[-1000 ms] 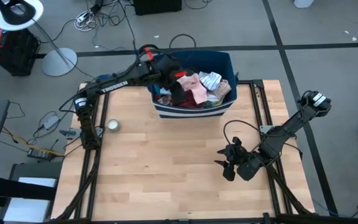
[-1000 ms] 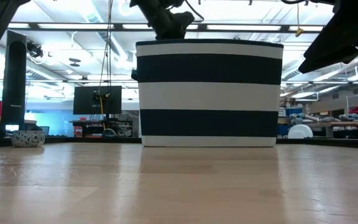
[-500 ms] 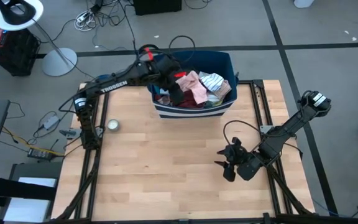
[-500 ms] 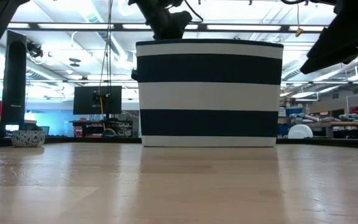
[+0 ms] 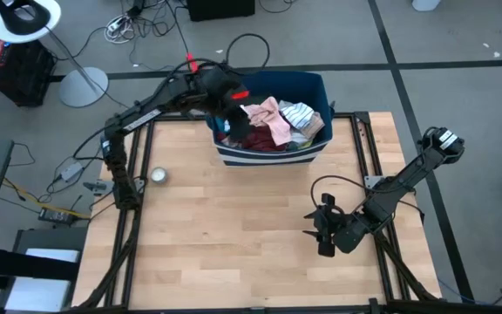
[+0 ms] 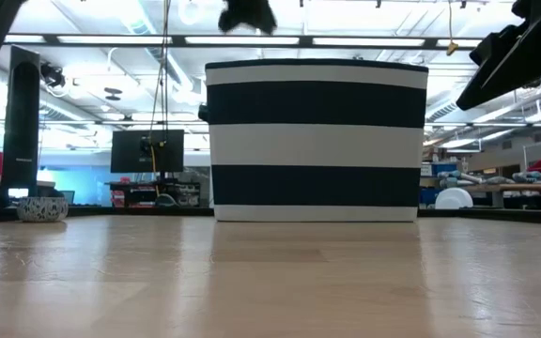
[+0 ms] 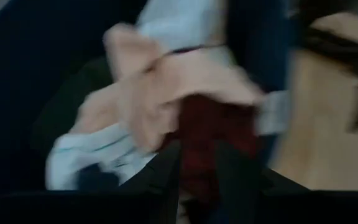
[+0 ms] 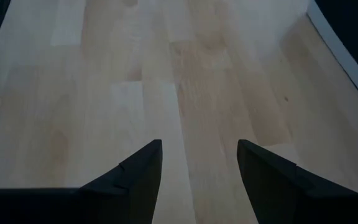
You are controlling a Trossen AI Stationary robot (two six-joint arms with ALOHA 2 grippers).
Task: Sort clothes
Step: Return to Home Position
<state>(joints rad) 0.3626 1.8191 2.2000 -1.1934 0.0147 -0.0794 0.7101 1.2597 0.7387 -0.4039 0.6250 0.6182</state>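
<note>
A dark blue bin with white stripes stands at the table's far edge and also shows in the low view. It holds the clothes: a pink garment, a striped white one and a dark red one. My left gripper is above the bin's left part, part open over the dark red garment. My right gripper is open and empty over the bare table at the near right; it also shows in its wrist view. My left gripper comes from above, pointing down into the bin. The picture is blurred, so I cannot tell which part of the dark red garment, if any, it holds between its two fingers. The garment lies among the clothes in the bin.
A small round bowl sits near the table's left edge and shows in the low view. Black frame rails run along the table's left and right sides. Bare wood lies between the bin and the near edge.
My left gripper has risen above the bin's rim and gone a little toward the table's left and far edges. My right arm has stayed over the near right of the table.
</note>
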